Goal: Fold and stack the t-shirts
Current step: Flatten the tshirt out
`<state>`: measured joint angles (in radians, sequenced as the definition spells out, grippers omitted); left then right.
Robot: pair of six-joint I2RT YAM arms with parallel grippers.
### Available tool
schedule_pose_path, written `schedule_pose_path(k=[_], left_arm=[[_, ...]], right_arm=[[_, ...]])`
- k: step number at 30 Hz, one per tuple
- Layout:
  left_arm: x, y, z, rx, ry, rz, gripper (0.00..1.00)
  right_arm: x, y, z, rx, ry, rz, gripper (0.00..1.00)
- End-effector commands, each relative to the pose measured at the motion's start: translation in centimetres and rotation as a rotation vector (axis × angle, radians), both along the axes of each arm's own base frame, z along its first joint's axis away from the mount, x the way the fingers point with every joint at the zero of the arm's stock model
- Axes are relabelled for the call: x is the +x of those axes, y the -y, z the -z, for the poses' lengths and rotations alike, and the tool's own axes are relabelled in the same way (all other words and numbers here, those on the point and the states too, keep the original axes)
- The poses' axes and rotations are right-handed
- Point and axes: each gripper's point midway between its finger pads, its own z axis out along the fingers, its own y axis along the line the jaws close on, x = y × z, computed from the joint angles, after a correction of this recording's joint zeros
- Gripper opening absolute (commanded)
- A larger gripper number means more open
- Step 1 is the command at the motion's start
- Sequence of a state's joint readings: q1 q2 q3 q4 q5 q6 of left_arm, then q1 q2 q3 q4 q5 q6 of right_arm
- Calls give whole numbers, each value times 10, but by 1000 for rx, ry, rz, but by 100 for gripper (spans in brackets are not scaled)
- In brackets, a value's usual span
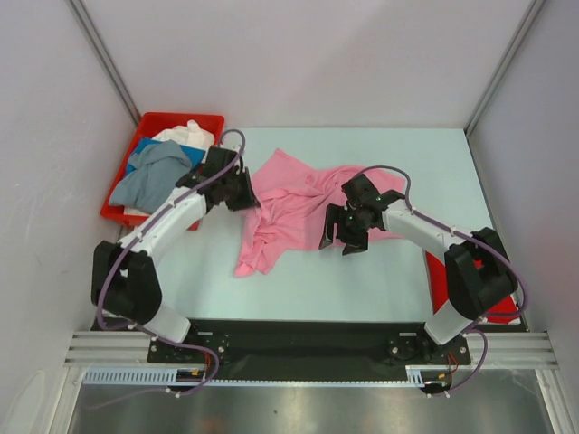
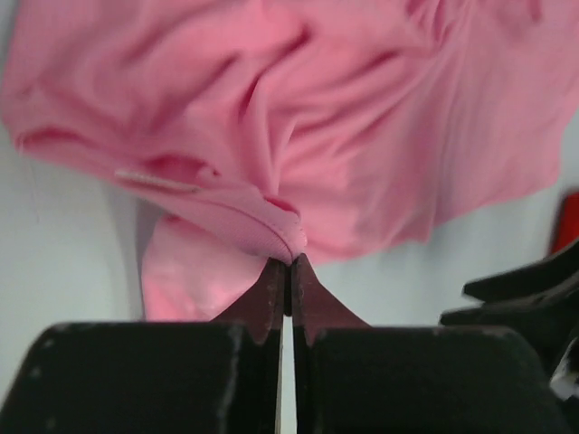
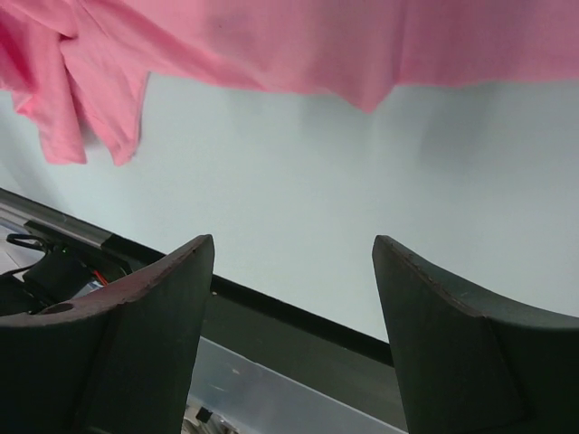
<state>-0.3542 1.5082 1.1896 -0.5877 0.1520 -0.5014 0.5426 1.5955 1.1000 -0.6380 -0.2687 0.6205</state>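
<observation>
At mid-table [image 1: 362, 271], light pink t-shirt [image 1: 298, 203]: unfolded, deeply creased, bunched along its left side, one long tail trailing toward the near edge. Pinched at a hemmed fold by the left gripper [image 2: 289, 267], jaws pressed together on the cloth. Just off its near edge, right gripper [image 3: 294, 262], jaws wide apart and gripping nothing (only table beneath). Farther out, at the far left corner, red bin [image 1: 172, 120] holding a grey-blue t-shirt [image 1: 149, 176] on top, with a blue t-shirt [image 1: 143, 146] and a white t-shirt [image 1: 188, 136] behind. Under the right arm, a red bin [image 1: 436, 276], mostly hidden.
</observation>
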Motion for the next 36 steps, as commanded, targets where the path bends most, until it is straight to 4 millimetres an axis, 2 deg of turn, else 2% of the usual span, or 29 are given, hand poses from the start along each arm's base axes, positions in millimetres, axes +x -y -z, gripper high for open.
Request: schedule_pose_path(k=[1, 2, 3, 4, 6, 8, 9, 10, 11, 12, 13, 14, 15, 17, 18, 19, 21, 22, 24, 29, 33, 36], left_arm=[[68, 21, -28, -153, 105, -28, 2], [79, 17, -30, -140, 110, -41, 10], [99, 7, -44, -83, 167, -96, 17], [104, -5, -43, -15, 178, -120, 24], [114, -21, -60, 64, 250, -173, 57], [107, -27, -66, 110, 257, -142, 99], [101, -28, -67, 126, 241, -123, 100], [86, -27, -59, 148, 200, -72, 100], [75, -25, -54, 155, 178, -47, 91], [53, -29, -43, 172, 156, -25, 85], [38, -25, -38, 151, 139, 8, 77], [11, -27, -10, 172, 73, 32, 62], [-4, -30, -22, 161, 110, 36, 56], [-32, -29, -13, 147, 87, 63, 50], [-49, -30, 4, 147, 45, 75, 50], [-61, -30, 6, 133, 31, 71, 62], [-79, -29, 28, 143, -38, 82, 76], [-81, -28, 38, 139, -70, 68, 81], [-81, -28, 51, 142, -94, 57, 81], [-56, -28, 72, 214, -114, 43, 71], [-51, -28, 90, 259, -178, 62, 70], [-44, -34, 100, 315, -193, 53, 60]], right_arm=[[11, -9, -21, 25, 36, -17, 77], [12, -6, -22, 19, 38, -11, 77], [10, -3, -21, 7, 34, -10, 77], [8, 2, -22, 3, 38, -2, 77], [5, 9, -19, 5, 30, 12, 77], [-1, 17, -13, 0, 14, 24, 77], [-2, 18, -13, 3, 19, 22, 77], [-3, 19, -10, 1, 16, 22, 77], [-6, 21, -7, 2, 6, 23, 77], [-6, 20, -6, 11, 10, 23, 77], [-6, 20, -5, 16, 9, 27, 77], [-7, 21, -5, 24, 8, 29, 77], [-6, 21, -7, 30, 13, 30, 77], [-7, 22, -10, 37, 25, 29, 77], [-7, 23, -10, 37, 32, 29, 77], [-8, 24, -10, 37, 36, 31, 77], [-11, 29, -6, 41, 32, 41, 77], [-12, 31, -5, 46, 30, 48, 77], [-17, 34, -3, 60, 23, 57, 77], [-23, 40, -11, 69, 46, 66, 77], [-26, 47, -15, 73, 49, 80, 77], [-28, 55, -18, 77, 57, 102, 77]])
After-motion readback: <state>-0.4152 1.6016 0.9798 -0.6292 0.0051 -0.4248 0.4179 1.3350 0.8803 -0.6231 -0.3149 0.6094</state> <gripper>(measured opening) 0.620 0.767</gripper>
